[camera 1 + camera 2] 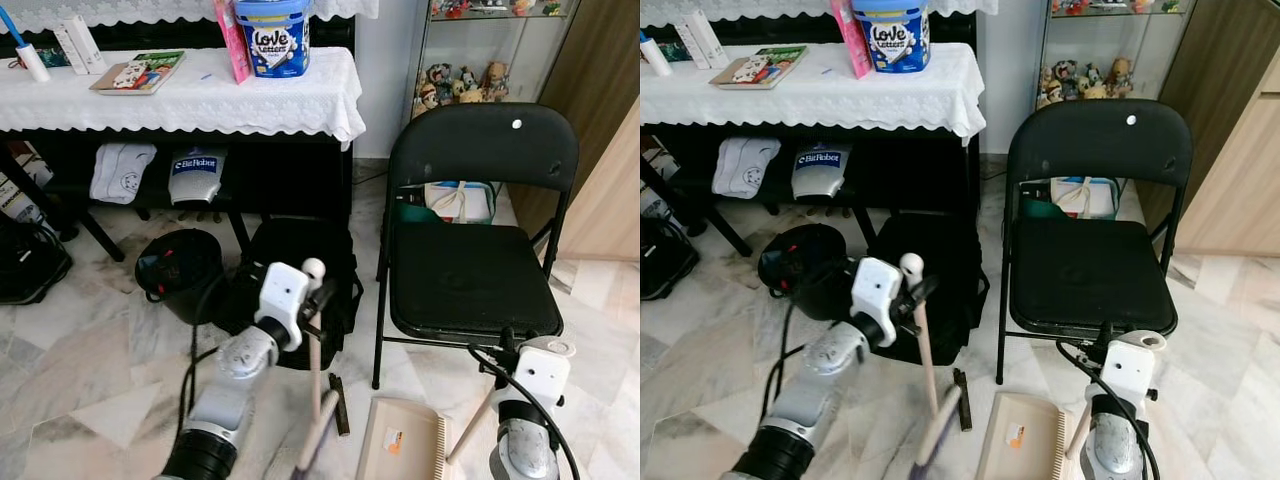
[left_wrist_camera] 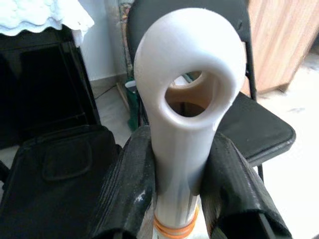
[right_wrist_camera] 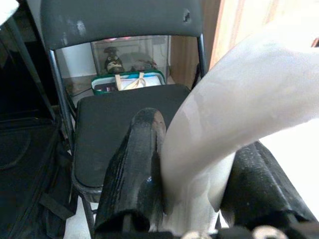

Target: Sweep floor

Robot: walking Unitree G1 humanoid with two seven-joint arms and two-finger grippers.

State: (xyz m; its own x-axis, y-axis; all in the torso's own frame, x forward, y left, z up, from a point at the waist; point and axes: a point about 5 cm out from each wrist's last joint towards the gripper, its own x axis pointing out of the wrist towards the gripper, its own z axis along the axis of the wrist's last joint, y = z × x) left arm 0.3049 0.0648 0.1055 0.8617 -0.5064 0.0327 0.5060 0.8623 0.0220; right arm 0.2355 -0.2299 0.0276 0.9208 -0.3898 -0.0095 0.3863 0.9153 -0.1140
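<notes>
Now gripping the broom handle (image 1: pixel 314 345) just under its looped top, left gripper (image 2: pixel 174 164) clenched with a black finger pressing each side of the pale shaft, as the left wrist view makes plain. Keeping the handle close to upright over the marble floor (image 1: pixel 90 380), probably so the bristle end, dropping out of view at the bottom edge, is reaching the tiles in front of the black backpack (image 1: pixel 300 270). Reaching the left arm forward and slightly inward, elbow bent, wrist turned toward the folding chair (image 1: pixel 470 250).

Holding the dustpan (image 1: pixel 405 440) by its long pale handle, right gripper (image 3: pixel 199 194) clamped round that handle with fingers on both sides. Resting the pan flat on the floor just before the chair's front edge, mouth apparently facing the broom, likely placed to be receiving whatever is being pushed across. Keeping the right arm low and tucked near the body, forearm pointing forward at the chair seat.

Lying between broom and dustpan, a small dark object (image 1: pixel 340 403), too unclear to identify. Standing well behind, a cloth-covered desk (image 1: pixel 180 100) carrying a blue tub (image 1: pixel 273 35) near its right edge. Judging the sweep as barely under way, with tools in hand and positioned.
</notes>
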